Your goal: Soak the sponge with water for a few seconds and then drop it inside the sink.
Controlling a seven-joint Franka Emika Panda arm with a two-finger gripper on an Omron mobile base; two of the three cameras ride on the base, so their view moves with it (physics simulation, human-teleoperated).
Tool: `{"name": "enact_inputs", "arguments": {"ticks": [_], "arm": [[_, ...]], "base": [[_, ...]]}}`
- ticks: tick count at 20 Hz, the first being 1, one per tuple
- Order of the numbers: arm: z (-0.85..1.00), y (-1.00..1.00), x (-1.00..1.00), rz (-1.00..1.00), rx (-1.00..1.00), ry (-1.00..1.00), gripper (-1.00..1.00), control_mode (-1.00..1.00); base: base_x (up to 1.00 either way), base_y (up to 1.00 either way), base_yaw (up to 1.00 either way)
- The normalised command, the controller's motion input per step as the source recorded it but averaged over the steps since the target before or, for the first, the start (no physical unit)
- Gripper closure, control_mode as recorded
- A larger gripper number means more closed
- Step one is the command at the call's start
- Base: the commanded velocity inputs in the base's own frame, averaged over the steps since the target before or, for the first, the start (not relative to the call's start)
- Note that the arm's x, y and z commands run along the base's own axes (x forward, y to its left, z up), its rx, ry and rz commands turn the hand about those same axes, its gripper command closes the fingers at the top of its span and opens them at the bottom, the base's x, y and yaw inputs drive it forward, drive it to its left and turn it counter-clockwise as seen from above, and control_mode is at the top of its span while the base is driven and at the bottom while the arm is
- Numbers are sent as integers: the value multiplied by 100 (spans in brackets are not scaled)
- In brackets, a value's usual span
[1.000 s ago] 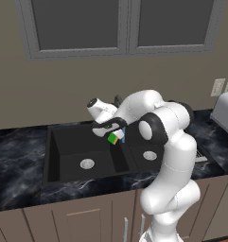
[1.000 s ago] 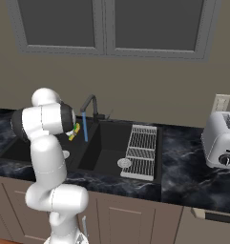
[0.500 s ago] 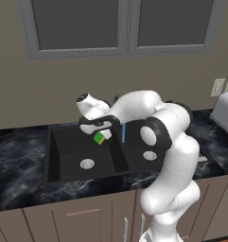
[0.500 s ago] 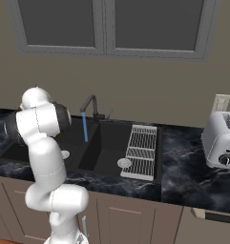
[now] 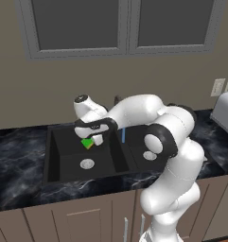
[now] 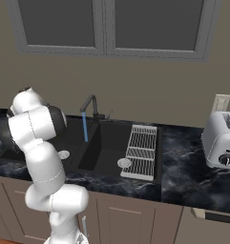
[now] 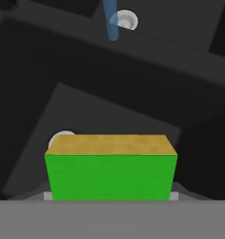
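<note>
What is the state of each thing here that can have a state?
Sponge: held by the gripper, above the left basin, apart from the stream.
Water: running from the faucet.
Sink: nothing lying in the left basin.
Rack: lying over the right basin.

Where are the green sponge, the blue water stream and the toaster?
sponge (image 7: 109,175), hand view, green face.
water (image 6: 85,127), right base view, mid-stream under the faucet.
toaster (image 6: 222,143), right base view, front side.
</note>
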Motion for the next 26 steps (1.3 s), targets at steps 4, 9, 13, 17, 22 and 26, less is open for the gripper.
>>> {"name": "enact_inputs", "arguments": {"ticks": [4, 9, 13, 17, 22, 26], "arm": [[0, 32, 0, 13, 4, 0, 100, -100], [0, 0, 1, 23, 1, -1, 100, -100], [0, 0, 0, 23, 2, 0, 100, -100], [0, 0, 2, 31, 1, 0, 100, -100], [-3, 0, 10, 42, 0, 0, 100, -100], [-8, 0, 33, 47, 0, 0, 100, -100]], "base": [[0, 0, 0], [0, 0, 0], [0, 0, 0], [0, 0, 0], [0, 0, 0], [0, 0, 0]]}}
